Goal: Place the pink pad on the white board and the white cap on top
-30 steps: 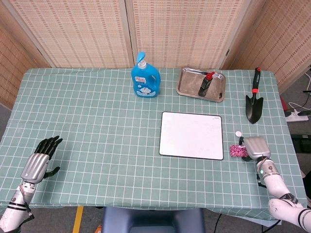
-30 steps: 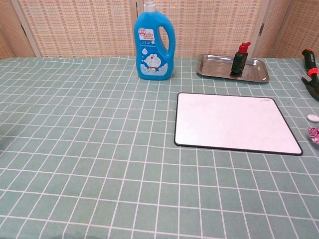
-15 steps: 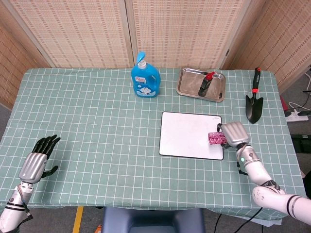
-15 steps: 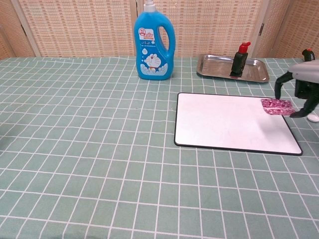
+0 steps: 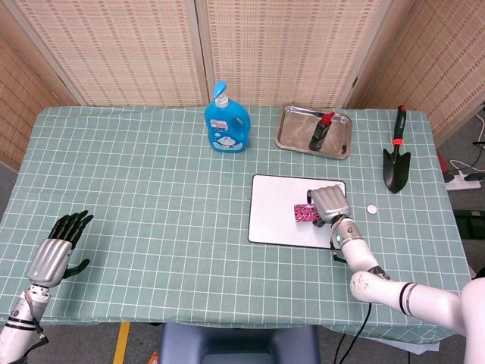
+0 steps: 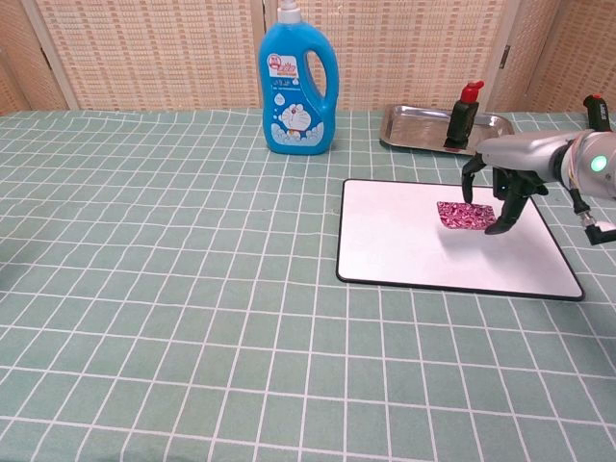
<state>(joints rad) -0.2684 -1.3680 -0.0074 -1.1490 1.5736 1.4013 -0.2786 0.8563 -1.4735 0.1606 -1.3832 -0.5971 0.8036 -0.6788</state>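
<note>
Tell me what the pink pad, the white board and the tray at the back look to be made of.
Pink pad: probably soft fabric or sponge; mottled, matte surface, held by the right hand.
White board: likely smooth plastic or coated sheet; flat, thin, uniform white with a dark edge.
Tray: metal, apparently stainless steel; shiny and reflective.

- The board [image 5: 298,221] lies right of the table's [image 5: 151,227] centre.
- The pad [image 5: 305,212] hangs over it, held in the right hand [image 5: 328,203].
- The cap [image 5: 371,208] lies at the board's 3 o'clock.
- The tray [image 5: 313,131] sits at its 12 o'clock.
- The left hand [image 5: 57,250] rests at 9 o'clock.
</note>
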